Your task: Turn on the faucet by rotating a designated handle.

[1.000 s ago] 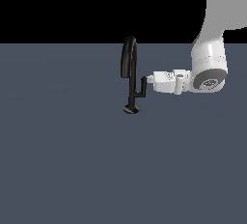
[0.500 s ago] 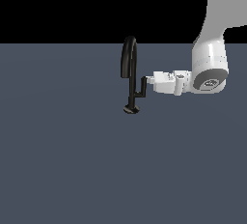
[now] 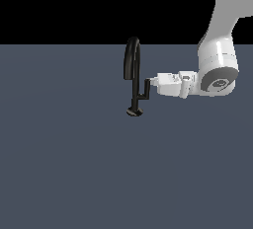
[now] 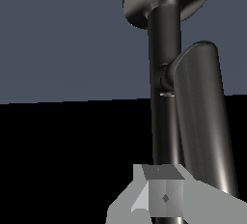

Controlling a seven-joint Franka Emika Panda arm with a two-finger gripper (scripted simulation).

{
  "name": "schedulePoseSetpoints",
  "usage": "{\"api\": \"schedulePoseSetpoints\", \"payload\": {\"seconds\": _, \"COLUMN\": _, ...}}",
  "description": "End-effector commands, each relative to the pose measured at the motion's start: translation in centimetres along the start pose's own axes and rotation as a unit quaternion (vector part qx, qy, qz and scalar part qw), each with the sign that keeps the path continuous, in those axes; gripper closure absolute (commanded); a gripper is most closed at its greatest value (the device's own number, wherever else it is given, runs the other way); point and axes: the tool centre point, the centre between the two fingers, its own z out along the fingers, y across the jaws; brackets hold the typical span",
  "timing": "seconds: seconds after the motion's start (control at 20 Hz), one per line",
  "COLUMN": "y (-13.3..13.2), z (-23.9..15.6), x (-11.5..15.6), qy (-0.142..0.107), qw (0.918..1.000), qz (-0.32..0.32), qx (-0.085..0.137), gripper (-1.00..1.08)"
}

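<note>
Beside handle (image 3: 146, 88), tool (image 3: 153, 81) tip, floor (image 3: 74, 164) open around

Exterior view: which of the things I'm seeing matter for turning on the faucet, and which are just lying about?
For the job:
- faucet, black, arched spout
- handle, short L-shaped lever off the stem
- gripper, at the handle's upper end

Just lying about:
- nothing else shows; only the bare grey surface under the faucet
</note>
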Motion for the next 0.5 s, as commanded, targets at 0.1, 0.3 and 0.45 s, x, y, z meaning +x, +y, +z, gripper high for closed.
{"api": "schedulePoseSetpoints", "payload": {"seconds": 0.1, "y": 1.2, "z": 0.0, "x": -0.5, "qy": -0.001, "qw": 1.0, "qz": 0.0, "qx": -0.002, "gripper": 1.08}}
{"api": "schedulePoseSetpoints", "payload": {"seconds": 0.3, "y": 2.2, "z": 0.0, "x": -0.8, "qy": -0.001, "qw": 1.0, "qz": 0.0, "qx": -0.002, "gripper": 1.08}}
{"api": "schedulePoseSetpoints", "payload": {"seconds": 0.45, "y": 2.0, "z": 0.0, "x": -0.7, "qy": 0.0, "qw": 1.0, "qz": -0.002, "qx": 0.0, "gripper": 1.08}}
